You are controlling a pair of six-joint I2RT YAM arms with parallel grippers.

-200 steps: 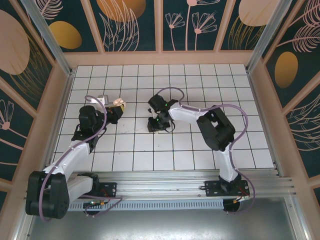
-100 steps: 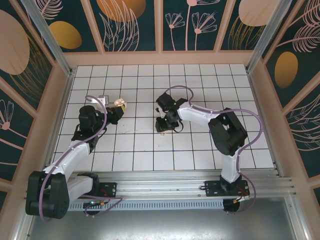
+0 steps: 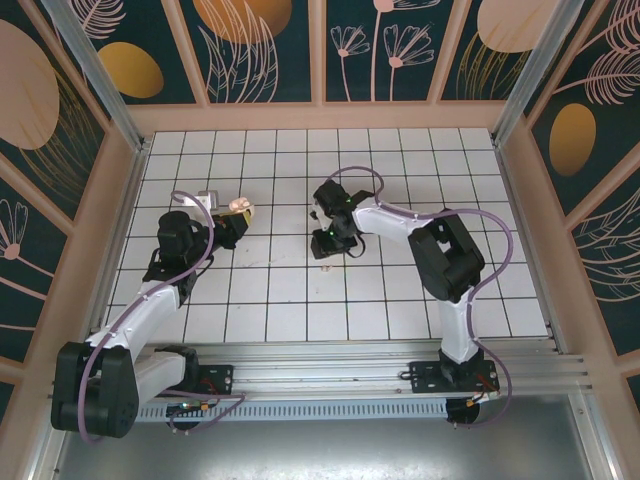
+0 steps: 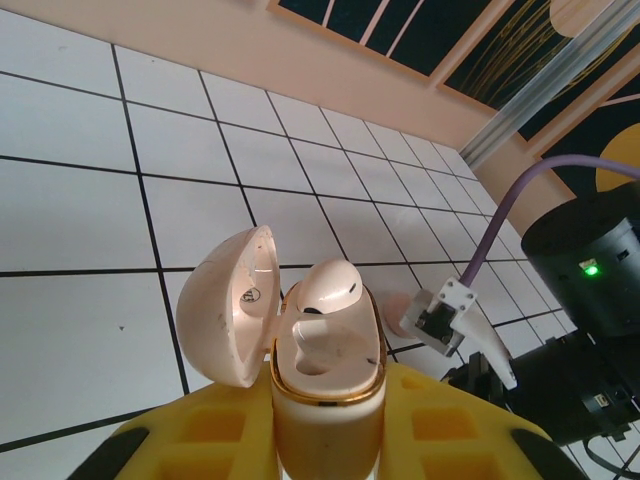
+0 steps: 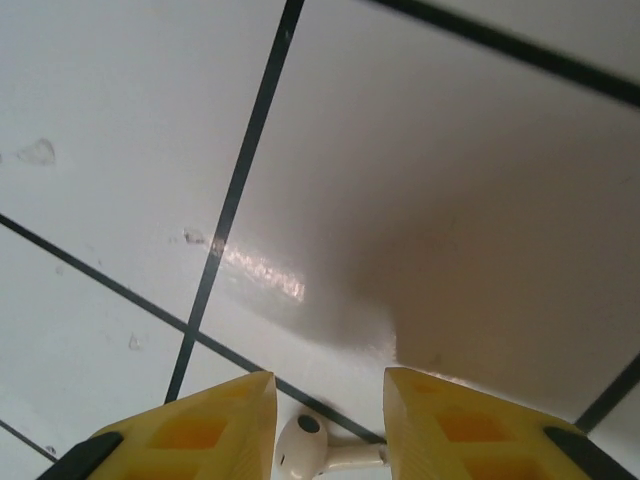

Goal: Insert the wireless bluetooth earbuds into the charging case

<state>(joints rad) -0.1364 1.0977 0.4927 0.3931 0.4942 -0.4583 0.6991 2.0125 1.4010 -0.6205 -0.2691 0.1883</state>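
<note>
My left claw (image 4: 325,432) is clamped on the base of the case (image 4: 325,395), which sits out at 9 o'clock from the right claw (image 5: 328,390) in the top view. In the left wrist view the lid (image 4: 228,305) hangs open toward 9, the mouth faces 12, and the case's long axis runs 6 to 12. The seated bud (image 4: 333,287) rests in it, with an empty well (image 4: 312,358) just below. The loose bud (image 5: 305,447) lies on the tiles just outside the right claw, near mid-table. Its long axis runs 9 to 3, head at 9 and stem tip at 3, neither end touching a jaw. It is not pinched. My worry is that a hold by the ends would be a poor one, so the bud could swivel or squirt out. Lying crosswise, it likely has to be turned stem-down for the well, and a skewed entry could knock the seated bud or nudge the lid shut. A hard push might also twist the case in the left claw.
</note>
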